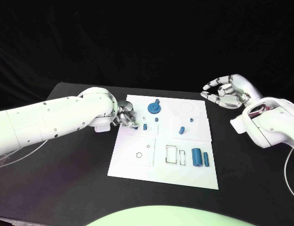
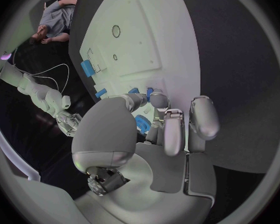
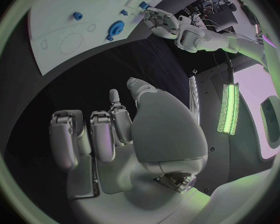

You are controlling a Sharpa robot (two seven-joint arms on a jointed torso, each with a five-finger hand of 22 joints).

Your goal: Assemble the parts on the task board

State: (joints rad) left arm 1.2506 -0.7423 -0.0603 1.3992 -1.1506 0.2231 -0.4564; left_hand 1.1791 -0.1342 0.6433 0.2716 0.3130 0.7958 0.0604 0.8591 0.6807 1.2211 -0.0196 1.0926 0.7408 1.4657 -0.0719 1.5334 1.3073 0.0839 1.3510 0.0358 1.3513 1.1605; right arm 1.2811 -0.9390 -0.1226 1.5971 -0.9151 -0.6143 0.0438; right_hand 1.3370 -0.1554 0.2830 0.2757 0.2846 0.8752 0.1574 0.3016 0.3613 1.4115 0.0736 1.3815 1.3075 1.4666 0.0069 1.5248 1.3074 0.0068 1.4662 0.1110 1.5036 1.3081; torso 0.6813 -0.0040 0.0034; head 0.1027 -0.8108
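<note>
Task board (image 1: 137, 162) flat on the black desk (image 1: 65, 183), between the two hands. Assembly judged early-stage, most parts not yet seated.

Left hand (image 1: 126, 117) at the board's far-left edge, fingers drawn together over a small blue peg (image 1: 147, 126) just beyond the fingertips. Whether peg is pinched or merely touched: cannot tell. Left wrist view shows fingertips (image 2: 159, 100) closing around small blue pieces at the board edge, contact hidden.

Right hand (image 1: 226, 91) raised off the board's far corner, well apart from every part, fingers curled loosely but spread, holding nothing.

Parts noted:
- Blue gear (image 1: 154, 108), just past the left hand, appears to sit on its post. Possibly placed; unconfirmed.
- Two small pegs (image 1: 182, 130) mid-board, between the hands, one upright-looking, seating unclear.
- Large cylinder (image 1: 197, 156) and slimmer rod (image 1: 206, 159) lying loose beside the rectangular outlines (image 1: 171, 155), toward the robot from the right hand. Outlines unfilled.
- Round hole (image 1: 139, 154) in the square panel below the left hand, empty.
- Circle outlines (image 1: 185, 111) nearest the right hand, unfilled.

Remaining, by judgement: cylinder, rod and pegs to be inserted.
</note>
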